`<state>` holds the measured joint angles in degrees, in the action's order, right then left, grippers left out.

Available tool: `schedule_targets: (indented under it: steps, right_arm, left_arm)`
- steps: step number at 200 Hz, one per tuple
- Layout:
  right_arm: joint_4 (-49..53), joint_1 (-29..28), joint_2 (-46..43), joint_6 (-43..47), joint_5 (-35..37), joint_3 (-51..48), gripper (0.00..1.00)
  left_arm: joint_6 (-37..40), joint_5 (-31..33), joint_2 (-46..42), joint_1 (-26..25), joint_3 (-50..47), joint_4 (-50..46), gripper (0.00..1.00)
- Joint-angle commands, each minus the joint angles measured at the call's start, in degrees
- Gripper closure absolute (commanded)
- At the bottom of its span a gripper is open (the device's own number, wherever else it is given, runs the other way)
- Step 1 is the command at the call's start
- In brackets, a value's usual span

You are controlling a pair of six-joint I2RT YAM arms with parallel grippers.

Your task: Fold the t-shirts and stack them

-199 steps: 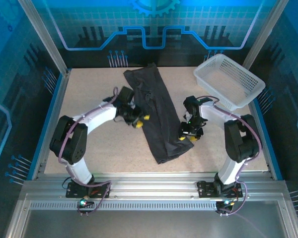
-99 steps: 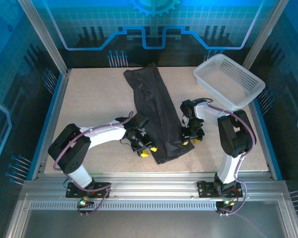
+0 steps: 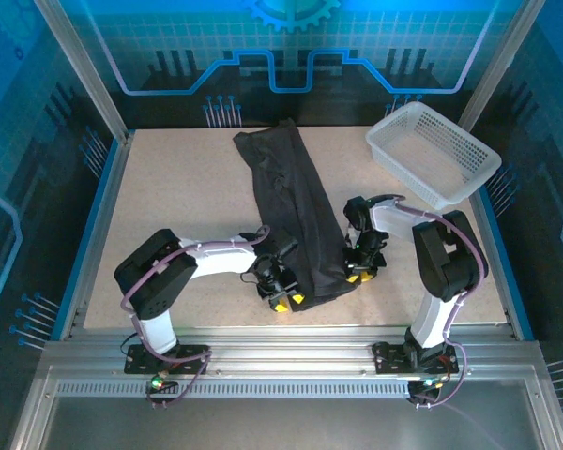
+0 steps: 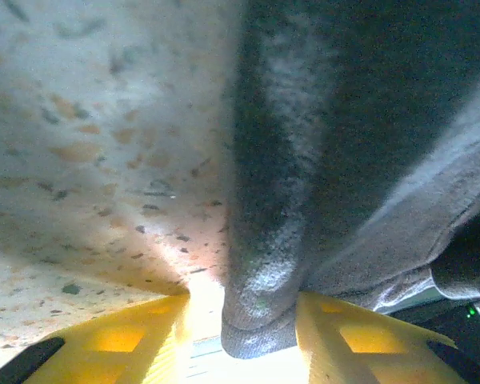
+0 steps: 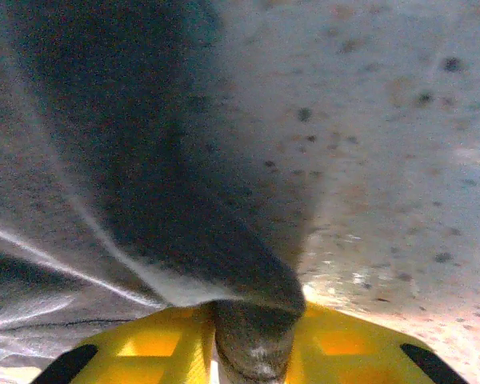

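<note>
**Desk:** How far along is the job?

**Photographer:** Early, by my reading. On the speckled beige table surface (image 3: 169, 206), one dark charcoal-grey cotton t-shirt (image 3: 291, 202) lies as a long, rumpled strip. It runs from the middle of the far edge slantwise toward the near edge. It is narrowed lengthwise but not squared off, and no stack has been started. The crosswise folds and the stacking are all left to do.

**Desk:** What room is there to work?

**Photographer:** There is broad bare surface between the t-shirt and the left edge. The right side is tighter, because the white plastic lattice basket (image 3: 433, 155) sits in the far right corner, well apart from the cloth. The strip's lower end lies near the near edge, so any fold has to travel toward the far edge.

**Desk:** And the grippers?

**Photographer:** Both are at that lower end, one on each side. The right gripper (image 3: 360, 273) has its jaws narrow, with a bunched fold of t-shirt pinched between the yellow fingers (image 5: 336, 344). The left gripper (image 3: 281, 300) straddles a rolled hem with its jaws narrow. A sliver of light shows beside one finger (image 4: 136, 340), so I cannot tell whether it is clamped.
</note>
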<state>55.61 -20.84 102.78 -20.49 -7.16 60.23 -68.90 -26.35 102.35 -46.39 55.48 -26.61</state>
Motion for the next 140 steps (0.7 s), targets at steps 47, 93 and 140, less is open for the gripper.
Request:
schedule_targets:
  steps: [47, 93, 140]
  right_arm:
    - [-1.1, -2.0, -4.7, -3.6, -7.6, -4.5, 0.98]
    - [-1.4, -6.7, -8.9, -8.0, -10.3, -6.6, 1.0]
    - [-1.5, -15.8, -14.5, -16.0, -14.4, -8.6, 1.0]
  left_arm:
    - [-2.4, 7.6, -0.1, -0.9, 0.7, 2.3, 0.64]
    - [-1.5, 12.9, -6.6, 0.2, -6.1, -2.4, 0.95]
    - [-3.5, 11.1, -24.0, 1.5, -20.0, -4.2, 1.0]
